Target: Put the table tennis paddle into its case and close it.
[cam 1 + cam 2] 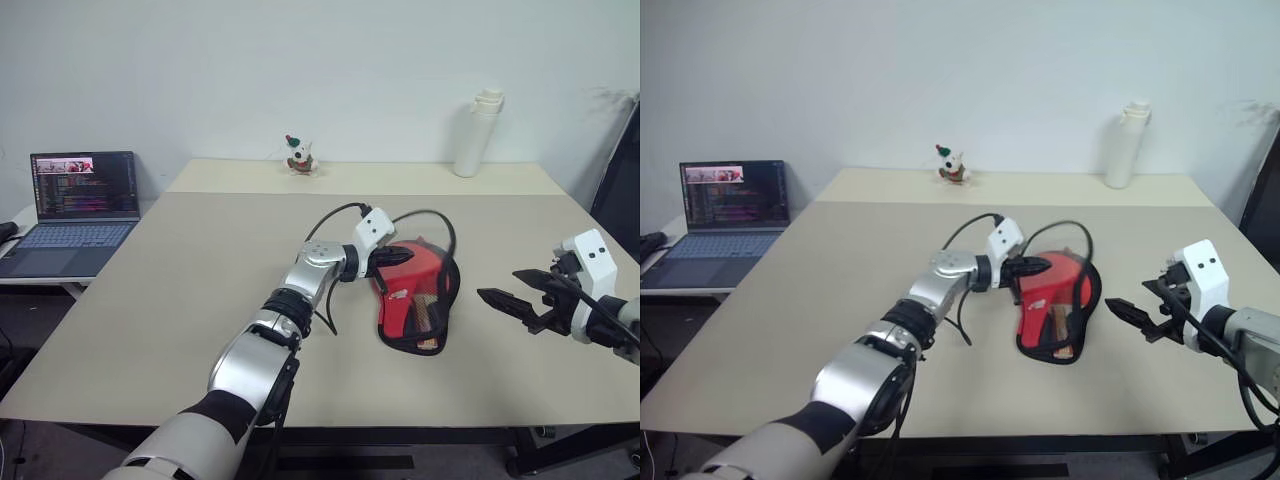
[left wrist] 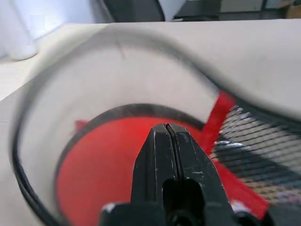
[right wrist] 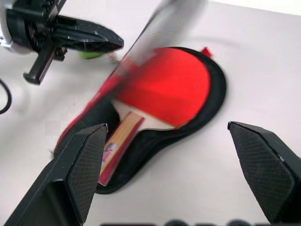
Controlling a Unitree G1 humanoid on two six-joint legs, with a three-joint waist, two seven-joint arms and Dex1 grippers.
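The case point(image 1: 412, 300) lies in the middle of the table, its black zipper rim point(image 3: 214, 106) open. Its mesh flap point(image 2: 263, 157) is raised and blurred over the paddle. The table tennis paddle point(image 3: 171, 84) lies inside, red face up. Its wooden handle point(image 3: 117, 141) lies inside the narrow end. My left gripper point(image 1: 403, 257) is shut, reaching across to the raised flap's edge at the round end. I see nothing between its fingertips point(image 2: 160, 141). My right gripper point(image 1: 500, 287) hovers open to the right of the case, apart from it and empty.
The raised flap's black rim point(image 1: 435, 222) loops over the case. A small green thing point(image 3: 89, 55) lies under the left gripper. At the table's far edge stand a white bottle point(image 1: 478, 135) and a small figurine point(image 1: 300, 155). A laptop point(image 1: 80, 205) sits on a side table.
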